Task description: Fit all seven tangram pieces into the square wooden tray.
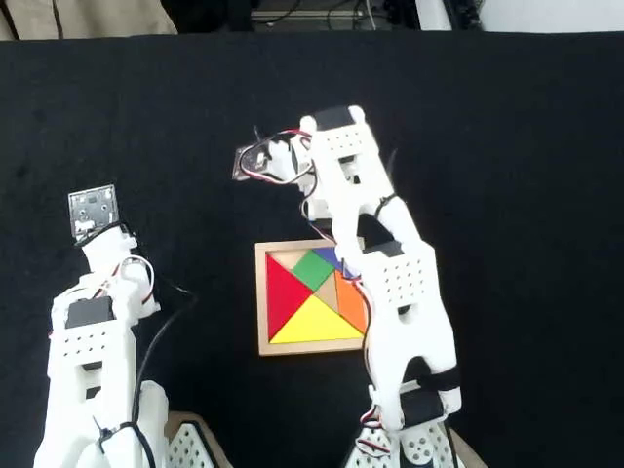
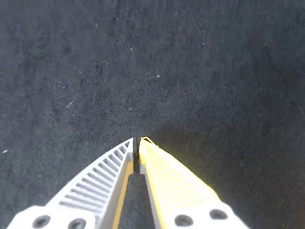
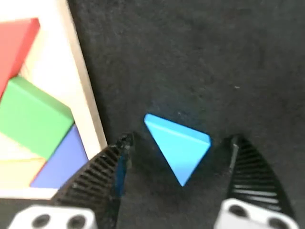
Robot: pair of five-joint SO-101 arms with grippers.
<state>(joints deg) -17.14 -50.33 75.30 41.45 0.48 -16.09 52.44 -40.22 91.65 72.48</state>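
Right wrist view: our right gripper sits wide open either side of the light blue triangle, which lies on the black cloth just beside the wooden tray. We see the left gripper pinched closed, empty.

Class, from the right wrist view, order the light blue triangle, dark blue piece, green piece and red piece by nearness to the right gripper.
1. Light blue triangle: between the right gripper's open fingers.
2. Dark blue piece: in the tray, beside one finger.
3. Green piece: deeper in the tray.
4. Red piece: tray's far part.
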